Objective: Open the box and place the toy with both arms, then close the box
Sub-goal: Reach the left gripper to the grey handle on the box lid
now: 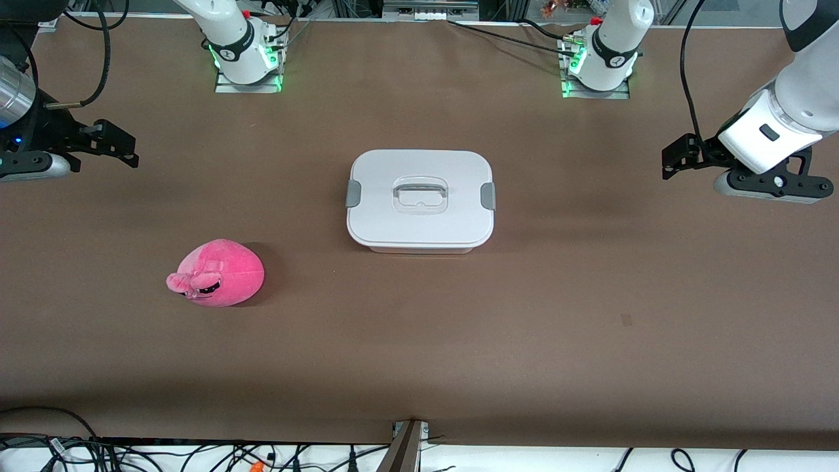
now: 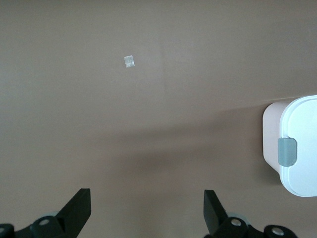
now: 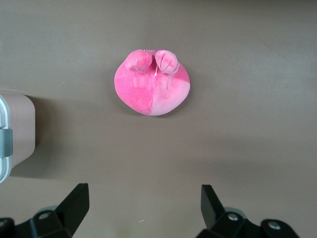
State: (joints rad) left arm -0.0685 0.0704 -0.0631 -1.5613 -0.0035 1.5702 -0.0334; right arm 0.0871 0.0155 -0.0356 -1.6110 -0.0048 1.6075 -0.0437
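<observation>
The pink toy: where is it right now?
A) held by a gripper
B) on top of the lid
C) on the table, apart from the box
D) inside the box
C: the toy lies on the bare table, nearer the front camera than the box and toward the right arm's end, while the lid is on and both grippers are open and empty.

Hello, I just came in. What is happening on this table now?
Nothing is being handled yet. The box sits mid-table with its lid on and both grey clips down. The toy lies on the table, nearer the front camera than the box and toward the right arm's end. The right gripper and the left gripper are both open, each up over bare table at its own end, holding nothing.
</observation>
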